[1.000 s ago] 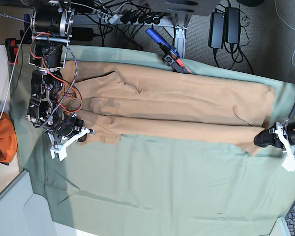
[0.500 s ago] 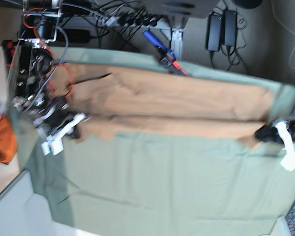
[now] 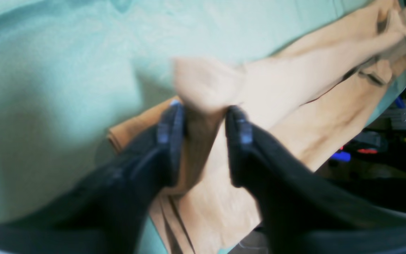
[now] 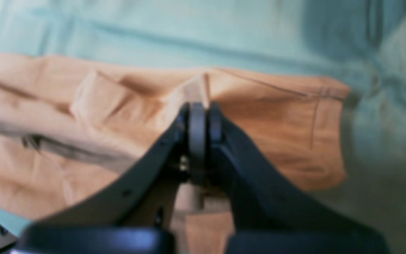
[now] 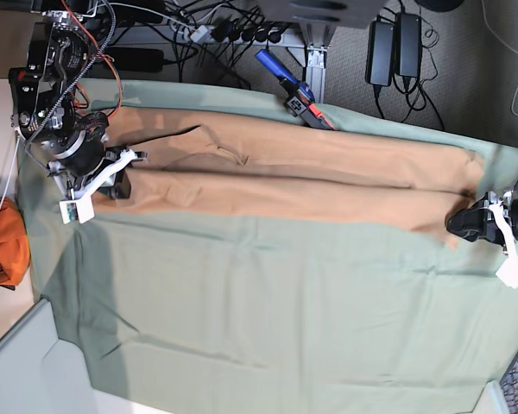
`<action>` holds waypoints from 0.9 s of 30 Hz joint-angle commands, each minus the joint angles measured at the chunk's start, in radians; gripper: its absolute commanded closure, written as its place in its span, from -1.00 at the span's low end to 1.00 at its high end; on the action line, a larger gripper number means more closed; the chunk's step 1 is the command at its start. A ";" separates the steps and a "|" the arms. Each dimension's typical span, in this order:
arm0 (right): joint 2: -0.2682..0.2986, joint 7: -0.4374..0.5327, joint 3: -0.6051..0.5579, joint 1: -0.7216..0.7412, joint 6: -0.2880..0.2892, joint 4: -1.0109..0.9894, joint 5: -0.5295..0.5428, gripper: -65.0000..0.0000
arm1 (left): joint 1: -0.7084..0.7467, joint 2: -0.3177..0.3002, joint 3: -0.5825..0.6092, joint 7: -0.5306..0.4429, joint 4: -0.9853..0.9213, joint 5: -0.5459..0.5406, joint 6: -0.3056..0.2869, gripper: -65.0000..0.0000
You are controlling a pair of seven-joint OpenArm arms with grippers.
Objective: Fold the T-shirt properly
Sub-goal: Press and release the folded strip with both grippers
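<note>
both wrist views blurred, orange bundle (image 5: 2, 241) cut by base view's left edge

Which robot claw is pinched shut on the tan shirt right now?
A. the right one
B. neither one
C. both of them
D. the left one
A: in the right wrist view the right gripper has its black fingers pressed together on a fold of the plain tan cotton T-shirt, while in the left wrist view the left gripper shows a clear gap between its fingers, with the cloth lying loose there.
</note>
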 commanded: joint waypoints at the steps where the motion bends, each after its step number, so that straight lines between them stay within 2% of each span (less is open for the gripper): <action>1: 0.016 0.015 0.011 0.002 0.087 0.018 0.007 1.00 | -0.016 -0.019 -0.008 -0.013 0.014 -0.017 -0.016 0.11; 3: 0.013 0.016 0.011 -0.016 0.087 0.018 0.008 1.00 | -0.016 -0.019 -0.008 -0.013 0.014 -0.018 -0.016 0.06; 4: 0.013 0.017 0.011 -0.025 0.087 0.018 0.011 0.74 | -0.016 -0.019 -0.008 -0.014 0.014 -0.018 -0.016 0.06; 6: 0.013 0.017 0.011 -0.027 0.087 0.016 0.010 -0.13 | -0.016 -0.019 -0.008 -0.015 0.014 -0.018 -0.016 0.06; 7: 0.013 0.017 0.011 -0.027 0.087 0.016 0.010 -0.39 | -0.016 -0.019 -0.008 -0.015 0.014 -0.017 -0.016 0.06; 11: 0.013 0.021 0.011 -0.021 0.086 0.019 0.008 -0.37 | -0.006 -0.020 -0.008 -0.015 0.014 0.014 -0.016 0.06; 15: 0.009 0.029 0.012 -0.021 0.086 0.038 0.018 -0.37 | 0.033 -0.037 -0.008 -0.048 0.014 0.061 -0.016 -0.23; 19: 0.008 0.044 0.012 -0.021 0.087 0.048 0.017 -0.37 | 0.062 -0.051 -0.008 -0.105 0.014 0.145 -0.016 -0.25; 21: 0.008 0.051 0.012 -0.021 0.087 0.048 0.018 -0.37 | 0.072 -0.050 -0.008 -0.101 0.014 0.131 -0.016 -0.25; 27: -0.020 0.053 0.012 -0.021 0.086 0.048 0.013 -0.37 | 0.104 -0.038 -0.008 -0.043 0.014 -0.011 -0.016 -0.25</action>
